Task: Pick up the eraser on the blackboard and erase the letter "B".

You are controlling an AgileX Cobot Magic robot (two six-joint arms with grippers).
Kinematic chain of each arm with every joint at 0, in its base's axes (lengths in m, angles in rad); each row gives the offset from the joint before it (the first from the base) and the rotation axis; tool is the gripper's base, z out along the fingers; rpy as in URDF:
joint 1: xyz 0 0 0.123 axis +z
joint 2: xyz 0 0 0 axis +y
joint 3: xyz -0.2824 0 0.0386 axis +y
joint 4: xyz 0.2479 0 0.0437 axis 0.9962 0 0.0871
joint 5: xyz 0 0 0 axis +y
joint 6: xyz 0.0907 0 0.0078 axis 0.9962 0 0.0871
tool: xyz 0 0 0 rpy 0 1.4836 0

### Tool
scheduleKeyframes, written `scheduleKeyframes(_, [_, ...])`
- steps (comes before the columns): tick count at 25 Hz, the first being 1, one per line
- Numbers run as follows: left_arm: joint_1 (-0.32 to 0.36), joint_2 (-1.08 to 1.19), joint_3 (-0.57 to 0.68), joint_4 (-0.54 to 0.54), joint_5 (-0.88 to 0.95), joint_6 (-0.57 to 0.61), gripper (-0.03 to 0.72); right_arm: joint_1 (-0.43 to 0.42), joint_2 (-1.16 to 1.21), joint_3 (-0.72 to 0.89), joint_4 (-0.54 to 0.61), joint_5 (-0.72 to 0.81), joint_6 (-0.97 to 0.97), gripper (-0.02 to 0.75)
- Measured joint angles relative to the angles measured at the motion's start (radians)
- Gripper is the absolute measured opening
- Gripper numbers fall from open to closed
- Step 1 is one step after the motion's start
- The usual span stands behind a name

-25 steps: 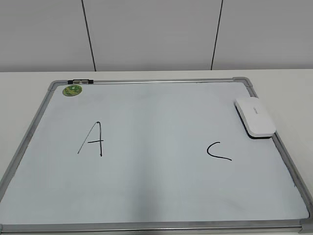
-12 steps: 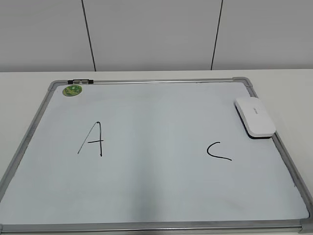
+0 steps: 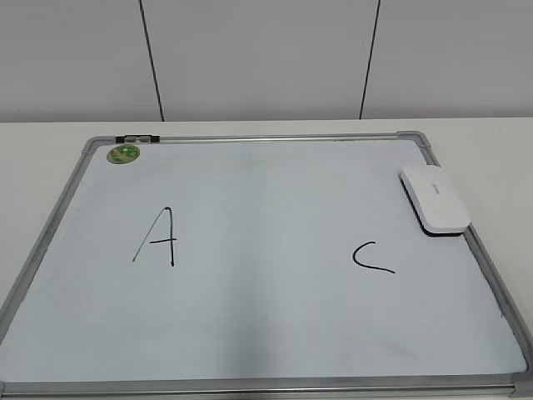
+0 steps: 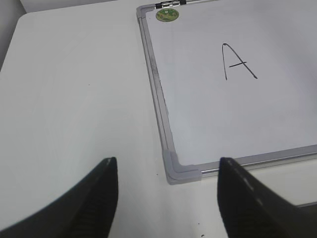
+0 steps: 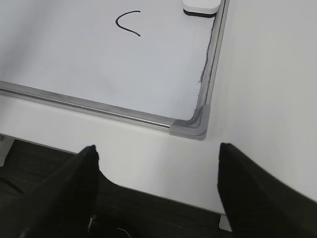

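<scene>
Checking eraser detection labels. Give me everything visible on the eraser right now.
The eraser is a white rounded-rectangle block, plastic by its look, with faint grey lettering on top and a dark underside showing at its near end. It lies flat on the blackboard, at the right edge beside the frame, up and right of the "C". Neither gripper touches it. The right wrist view catches only its near end.

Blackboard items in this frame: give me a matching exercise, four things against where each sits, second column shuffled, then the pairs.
Things:
1. eraser
2. green magnet
3. letter "A"
4. letter "C"

Places on the blackboard, exterior view:
a. left half of the writing surface
b. far left corner, beside the clip
c. right edge, overlapping the frame
d. right half, nearer the camera than the eraser

Pairs: 1-c, 2-b, 3-a, 4-d
</scene>
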Motion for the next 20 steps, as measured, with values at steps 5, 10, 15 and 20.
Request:
scheduleKeyframes(5, [0.045,0.0,0.0,0.0,-0.002,0.0,0.461,-0.011,-0.029,0.0,0.001,0.0,0.0,0.555])
scheduleKeyframes(10, [0.102,-0.01,0.0,0.0,-0.004,0.0,0.455,-0.108,-0.104,0.0,0.001,0.0,0.0,0.555])
scheduleKeyframes(15, [0.106,-0.01,0.0,0.0,-0.005,0.0,0.445,-0.176,-0.177,0.0,0.001,0.0,0.0,0.555])
scheduleKeyframes(20, [0.106,-0.01,0.0,0.0,-0.006,0.0,0.443,-0.182,-0.179,0.0,0.001,0.0,0.0,0.555])
